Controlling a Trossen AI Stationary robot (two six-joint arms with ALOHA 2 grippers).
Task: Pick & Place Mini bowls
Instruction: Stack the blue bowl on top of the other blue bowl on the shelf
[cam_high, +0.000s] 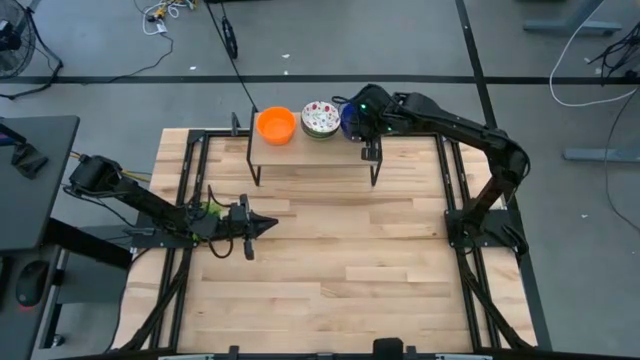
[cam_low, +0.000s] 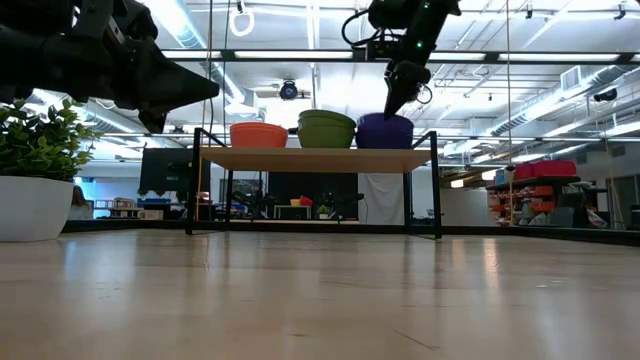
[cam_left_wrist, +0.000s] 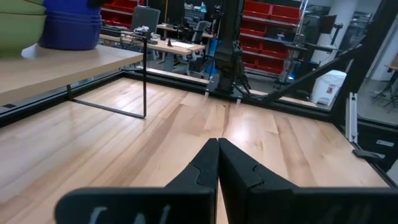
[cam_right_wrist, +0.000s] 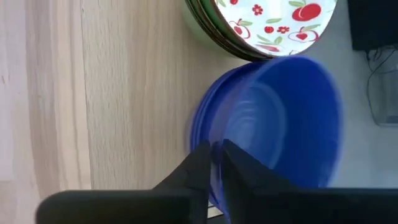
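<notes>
Right gripper (cam_right_wrist: 214, 163) is at the blue bowl's (cam_right_wrist: 280, 118) rim up on the shelf (cam_high: 312, 148); nothing's been moved off yet. Left gripper (cam_left_wrist: 217, 163) closed, empty.

We see 3 groups of small round bowls in a row on the raised wooden shelf: solid orange bowls (cam_high: 276, 125) at one end, white bowls w/ red-green fruit print (cam_high: 320, 119) in the middle, solid blue bowls (cam_right_wrist: 273, 118) at the other end, touching the patterned stack. All upright, stacked.
</notes>
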